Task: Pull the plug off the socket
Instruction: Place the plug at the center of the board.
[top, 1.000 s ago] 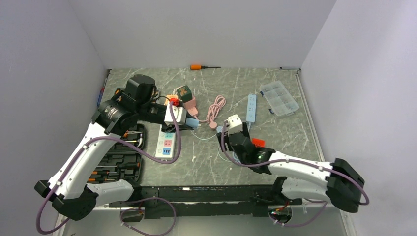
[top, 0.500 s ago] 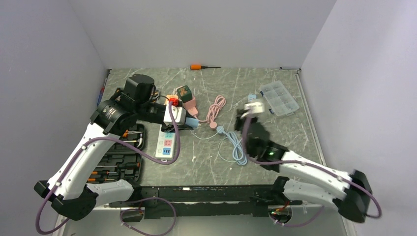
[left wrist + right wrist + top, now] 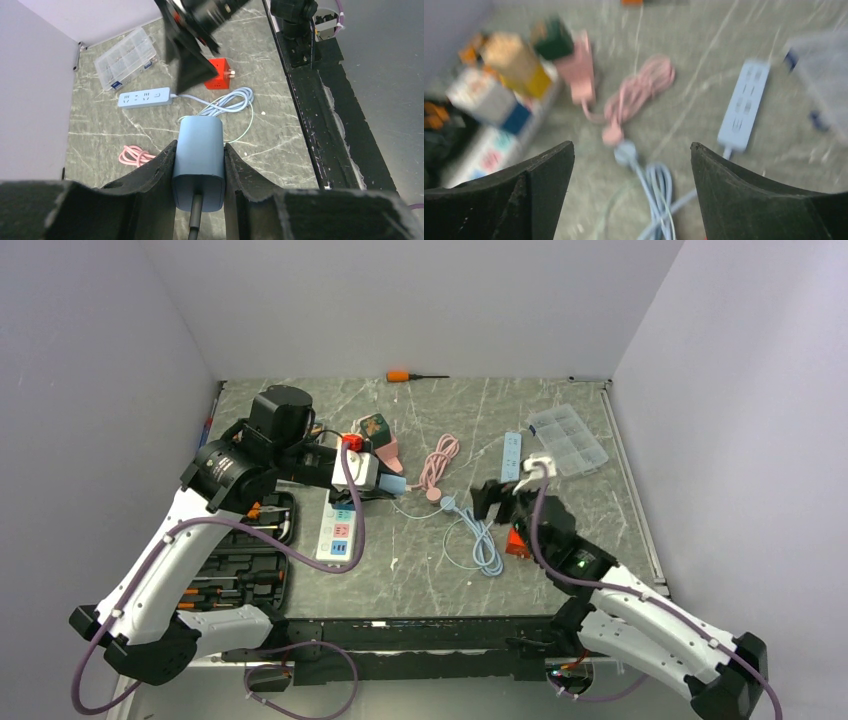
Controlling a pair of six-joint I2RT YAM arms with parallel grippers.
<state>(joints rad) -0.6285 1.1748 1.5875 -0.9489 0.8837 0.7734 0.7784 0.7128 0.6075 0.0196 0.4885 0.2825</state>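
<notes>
Your left gripper (image 3: 199, 152) is clamped on the blue plug (image 3: 200, 142), which is held in the air to the right of the strip (image 3: 338, 532) near the table's left edge. Your right gripper (image 3: 631, 150) gapes empty mid-table. Nothing pins the strip.

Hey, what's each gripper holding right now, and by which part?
The left gripper clamps the light blue plug by its two opposite sides, near the cable end. The right gripper is open and holds nothing.
</notes>
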